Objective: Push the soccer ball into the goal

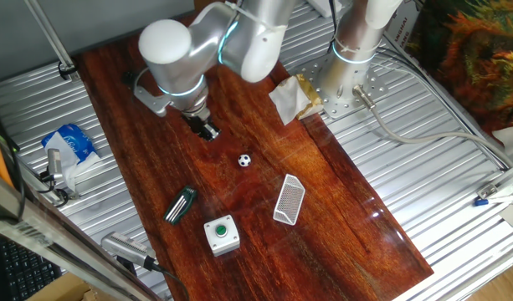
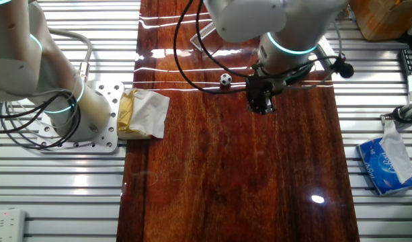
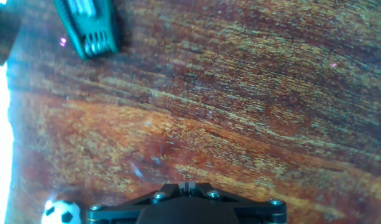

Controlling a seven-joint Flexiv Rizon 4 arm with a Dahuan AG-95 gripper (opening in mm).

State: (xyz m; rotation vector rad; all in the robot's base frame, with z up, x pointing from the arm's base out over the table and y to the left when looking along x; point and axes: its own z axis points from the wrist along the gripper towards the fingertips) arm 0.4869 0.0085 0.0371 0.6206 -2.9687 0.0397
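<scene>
Dark red wooden board [image 1: 340, 201] lies over a ribbed metal table, and on it the small play is set. From the first fixed view, the gripper [image 1: 207, 131] hangs low over the far left part of the board. The soccer ball [image 1: 244, 160] sits on the wood a little to the right of it and nearer to me, apart from the fingers, not touching. Further along almost the same slanting line, nearer and more to the right, lies the goal [image 1: 289, 200], a white mesh frame with its long axis running roughly near-to-far, slightly tilted.

So the order is gripper, ball, goal, nearly in one row (this is lucky for a push). I judge the coming move needs the fingers to come behind the ball on its far left side and then sweep toward the net; a small error sideways could send the ball past the frame.

The fingers look close together in both fixed views, but whether they are fully closed I cannot tell. Nothing is held between them.

A green folding hex-key set [image 1: 180, 205] and a white box with green button [image 1: 222, 234] lie near the front, away from the line.
</scene>
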